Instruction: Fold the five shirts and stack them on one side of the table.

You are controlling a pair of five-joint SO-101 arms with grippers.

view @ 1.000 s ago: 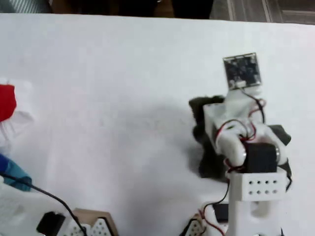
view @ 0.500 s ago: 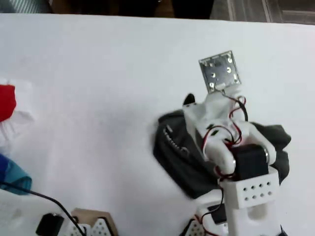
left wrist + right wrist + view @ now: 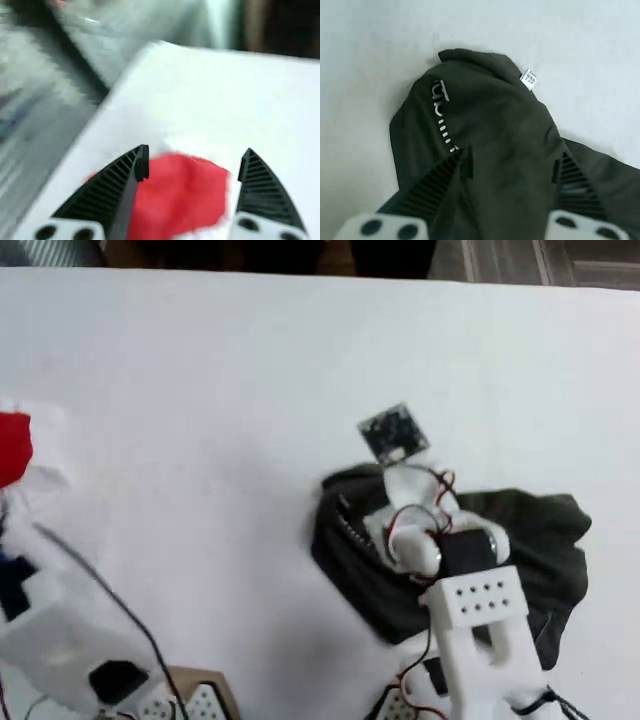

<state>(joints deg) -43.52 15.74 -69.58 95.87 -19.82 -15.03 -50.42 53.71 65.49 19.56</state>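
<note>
- I see the white table [image 3: 200,360] spreading out on every side of the dark shirt [image 3: 545,540], which lies crumpled on it
- My right arm [image 3: 465,595] stands over the dark shirt's middle and hides part of it
- The right gripper [image 3: 511,167] hangs right over the dark shirt, jaws spread wide and gripping nothing; I cannot tell whether the tips touch the cloth
- The left gripper [image 3: 195,152] is well apart from the dark shirt, its jaws also wide with nothing clamped
- The red shirt [image 3: 185,195] lies beneath those jaws at the table's edge, far from the dark shirt
- A small white label [image 3: 529,78] sits at the dark shirt's edge
</note>
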